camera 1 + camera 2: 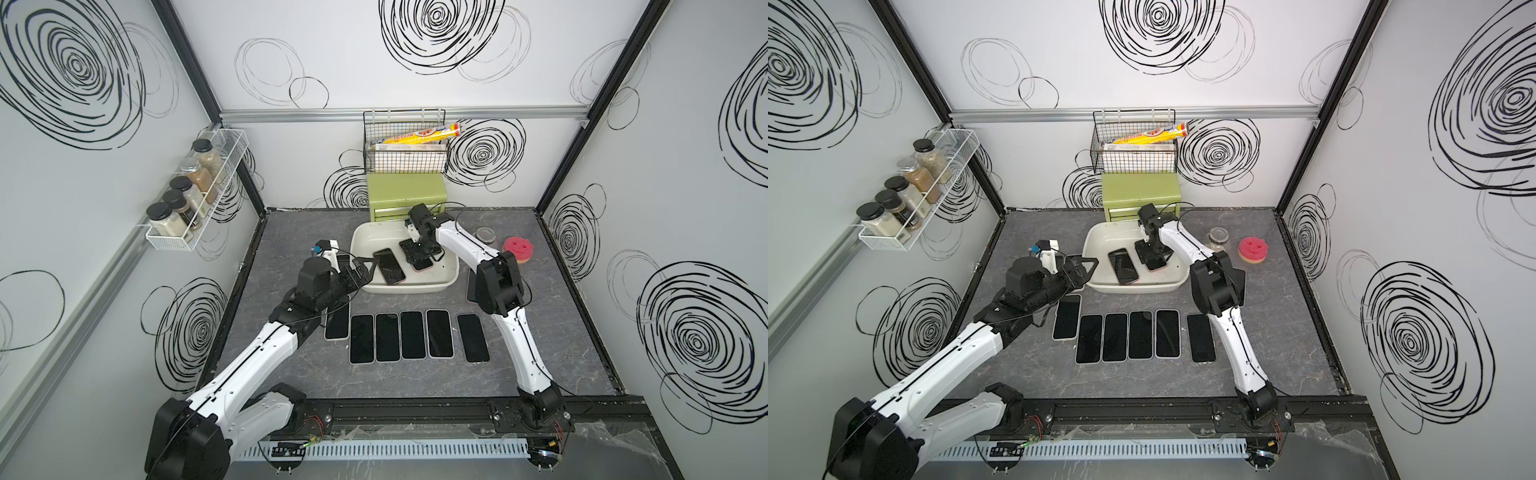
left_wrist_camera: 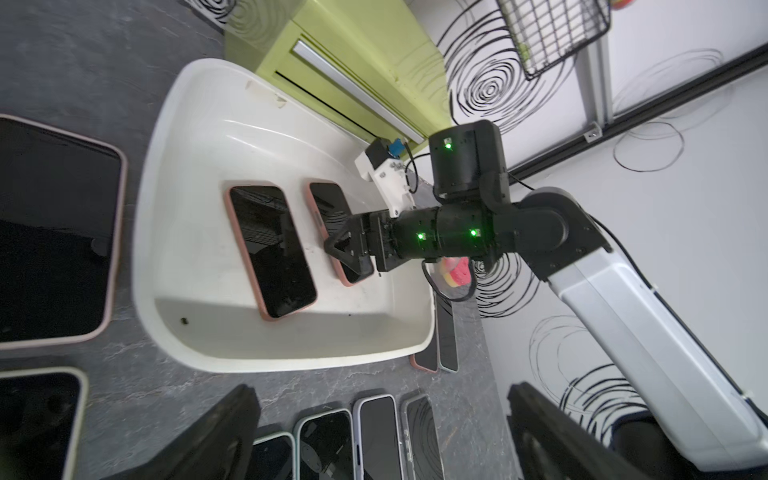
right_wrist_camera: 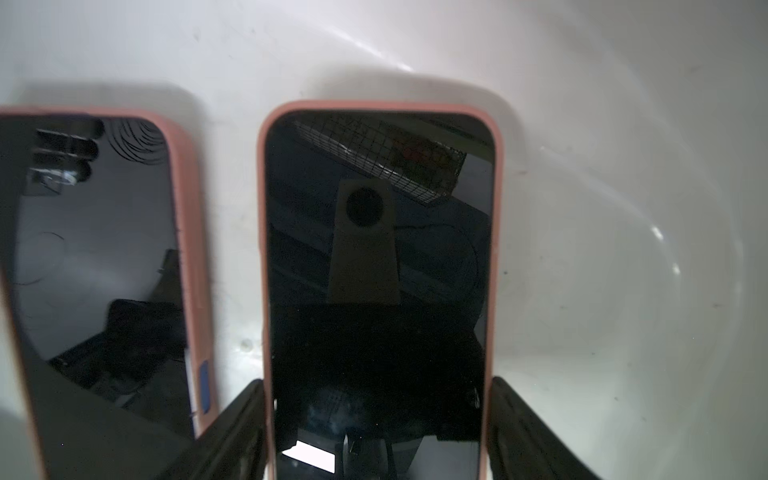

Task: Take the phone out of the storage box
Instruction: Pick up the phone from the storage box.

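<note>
Near edge: a slotted white plastic cable duct (image 1: 395,449) and the arms' black bases, the left elbow cut off by the frame. On the grey marbled bench (image 1: 540,340) lies a row of six dark glass phones (image 1: 411,334), screens up. The leftmost is partly under the left arm. Another dark slab (image 1: 1239,275) shows from under the right elbow, mostly hidden; cannot tell what it is.

Farther back sits the shallow off-white plastic storage box (image 1: 407,287): rounded corners, rolled rim, glossy walls, scuffed floor. Two phones lie flat inside, side by side and apart. The left pink-cased phone (image 1: 389,267) is in full sight. The right pink-cased phone (image 3: 378,249) is largely covered by the right gripper (image 1: 419,254) in both top views.

Right wrist view: the black fingers (image 3: 245,424) meet both long edges of its rubbery case, grasping it while it rests on the box floor. Its screen mirrors a wire basket. Left gripper (image 1: 363,274): released, spread wide, hovering at the box's left rim.
</note>
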Controlling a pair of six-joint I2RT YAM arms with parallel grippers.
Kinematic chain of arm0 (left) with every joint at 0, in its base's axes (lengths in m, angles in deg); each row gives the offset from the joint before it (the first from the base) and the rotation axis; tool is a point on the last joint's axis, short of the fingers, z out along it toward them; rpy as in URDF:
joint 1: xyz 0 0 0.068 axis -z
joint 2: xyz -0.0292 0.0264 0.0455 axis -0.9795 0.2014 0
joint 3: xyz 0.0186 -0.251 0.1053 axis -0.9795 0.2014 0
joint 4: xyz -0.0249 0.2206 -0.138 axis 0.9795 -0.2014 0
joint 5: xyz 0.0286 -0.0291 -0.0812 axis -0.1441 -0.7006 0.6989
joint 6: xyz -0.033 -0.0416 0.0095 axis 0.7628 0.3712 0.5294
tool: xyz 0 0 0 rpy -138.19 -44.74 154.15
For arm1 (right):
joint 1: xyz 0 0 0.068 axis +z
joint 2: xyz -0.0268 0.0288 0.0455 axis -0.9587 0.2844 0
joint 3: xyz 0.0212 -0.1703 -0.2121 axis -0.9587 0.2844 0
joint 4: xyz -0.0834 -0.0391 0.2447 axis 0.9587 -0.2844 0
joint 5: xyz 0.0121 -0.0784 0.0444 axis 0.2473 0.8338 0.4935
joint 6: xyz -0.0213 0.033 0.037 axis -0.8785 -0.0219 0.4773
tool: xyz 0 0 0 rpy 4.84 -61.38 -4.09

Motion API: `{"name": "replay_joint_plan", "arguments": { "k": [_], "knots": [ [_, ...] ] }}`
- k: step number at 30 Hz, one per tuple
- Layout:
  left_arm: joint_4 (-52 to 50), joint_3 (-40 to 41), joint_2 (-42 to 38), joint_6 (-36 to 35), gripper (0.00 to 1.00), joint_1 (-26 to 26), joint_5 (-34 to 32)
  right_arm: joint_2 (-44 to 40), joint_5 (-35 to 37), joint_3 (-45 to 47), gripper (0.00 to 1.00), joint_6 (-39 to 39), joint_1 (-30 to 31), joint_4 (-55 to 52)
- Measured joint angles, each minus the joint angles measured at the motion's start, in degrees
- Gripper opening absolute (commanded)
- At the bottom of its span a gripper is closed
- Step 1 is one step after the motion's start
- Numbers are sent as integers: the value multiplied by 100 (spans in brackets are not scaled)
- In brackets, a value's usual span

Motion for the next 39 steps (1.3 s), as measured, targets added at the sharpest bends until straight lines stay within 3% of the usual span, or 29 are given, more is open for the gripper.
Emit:
{"name": "replay_joint_plan", "arguments": {
  "k": [7, 14, 21, 30, 39],
  "knots": [
    [1023, 50, 501, 55, 99, 225, 227, -743, -651, -431, 49, 503, -15, -468],
    [1895, -57, 1762, 442, 98, 282, 546, -1526, -1196, -275, 46, 927, -15, -789],
    [2785, -221, 2275, 1058, 95, 417, 787, -1652, -1303, 63, 43, 1110, 35, -866],
    [3206, -321, 1958, 1703, 99, -356, 855, -2236, -1115, 1270, 43, 1029, 68, -774],
    [3136, -957, 2920, 2347, 97, -422, 1493, -2833, -1051, 1460, 43, 951, 175, -671]
  ]
}}
